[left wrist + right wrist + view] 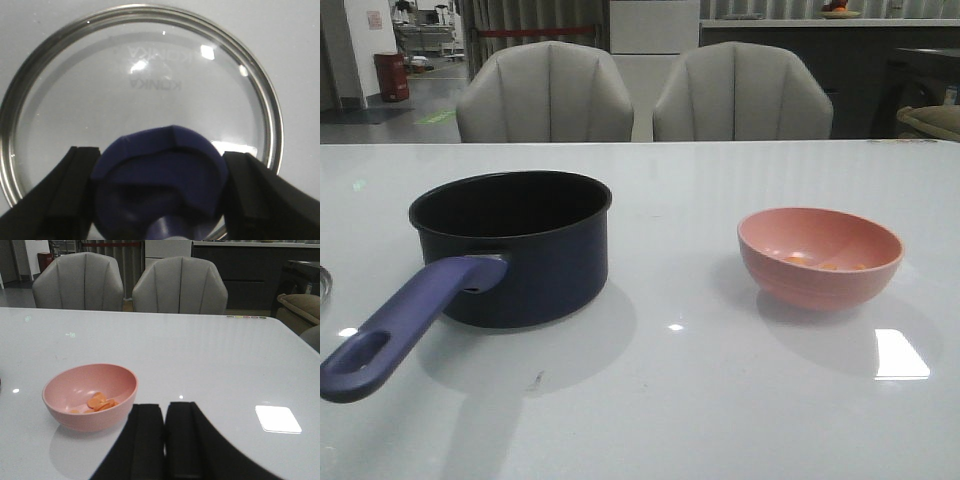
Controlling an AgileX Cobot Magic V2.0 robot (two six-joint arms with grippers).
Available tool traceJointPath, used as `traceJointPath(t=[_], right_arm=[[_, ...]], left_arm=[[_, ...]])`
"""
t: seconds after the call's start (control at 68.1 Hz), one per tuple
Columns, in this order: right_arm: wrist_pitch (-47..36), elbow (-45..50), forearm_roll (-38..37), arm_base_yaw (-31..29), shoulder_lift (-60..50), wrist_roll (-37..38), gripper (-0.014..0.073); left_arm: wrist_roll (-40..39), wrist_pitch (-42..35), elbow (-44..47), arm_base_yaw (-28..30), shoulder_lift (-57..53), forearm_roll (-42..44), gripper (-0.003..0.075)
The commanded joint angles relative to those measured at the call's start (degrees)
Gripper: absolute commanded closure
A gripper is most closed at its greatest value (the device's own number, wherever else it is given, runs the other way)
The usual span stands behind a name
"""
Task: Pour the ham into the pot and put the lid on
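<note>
The dark navy pot (520, 250) stands on the left of the table, its purple-blue handle (395, 335) pointing toward me. The ham (820, 264) is a few orange bits inside the pink bowl (820, 255) on the right; ham (100, 402) and bowl (90, 397) also show in the right wrist view. The clear glass lid (150, 75) lies on the table, only its edge (323, 285) showing in the front view. My left gripper (160, 167) is shut on the lid's dark blue knob (160, 180). My right gripper (165, 412) is shut and empty, just right of the bowl.
The white glossy table (670, 400) runs back to two grey chairs (545, 95) at its far edge. Neither arm shows in the front view. A bright light reflection (900, 355) lies on the table right of the bowl.
</note>
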Motion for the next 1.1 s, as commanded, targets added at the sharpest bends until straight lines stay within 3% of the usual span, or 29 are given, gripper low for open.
traceJointPath(t=[0.0,0.073,0.264,0.323,0.881,1.087], right_arm=[[-5.0,-0.3,-0.7,-0.4,-1.1,-0.4,0.0439],[-5.0,-0.3,-0.7,-0.4,-1.1,-0.4,0.0439],[-5.0,-0.3,-0.7,-0.4,-1.1,-0.4,0.0439],[-5.0,-0.3,-0.7,-0.4,-1.1,-0.4,0.0439],[-5.0,-0.3,-0.7,-0.4,-1.1,-0.4,0.0439],[-5.0,-0.3,-0.7,-0.4,-1.1,-0.4,0.0439]], left_arm=[[-0.1,-1.6,-1.5,-0.3,-1.8,-1.0,0.0413],[-0.1,-1.3,-1.5,-0.3,-1.2,-1.0,0.0374],[-0.1,-0.6,-1.6,-0.3,-0.9,-1.1,0.0129],[-0.1,0.3,-2.1,-0.4,-0.9,-1.1,0.0091],[-0.1,-0.3,-3.5,-3.8,-14.6,0.6,0.0100],[-0.1,-7.3,2.7,-8.8,-27.5,1.4,0.0103]])
